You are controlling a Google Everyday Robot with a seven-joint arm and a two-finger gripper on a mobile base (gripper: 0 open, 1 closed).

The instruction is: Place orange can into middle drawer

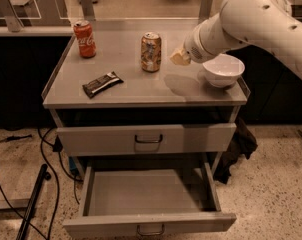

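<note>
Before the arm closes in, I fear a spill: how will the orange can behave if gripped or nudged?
The orange can stands upright, tall and slim, so a sideways nudge would likely tip it, then it might roll. Its smooth metal wall probably slips or dents easily. The claw hangs beside it, not touching.

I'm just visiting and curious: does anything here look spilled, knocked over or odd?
Nothing spilled or broken. The orange can and cola can stand upright. The middle drawer is open and empty. The gripper hovers between the orange can and a bowl.
</note>
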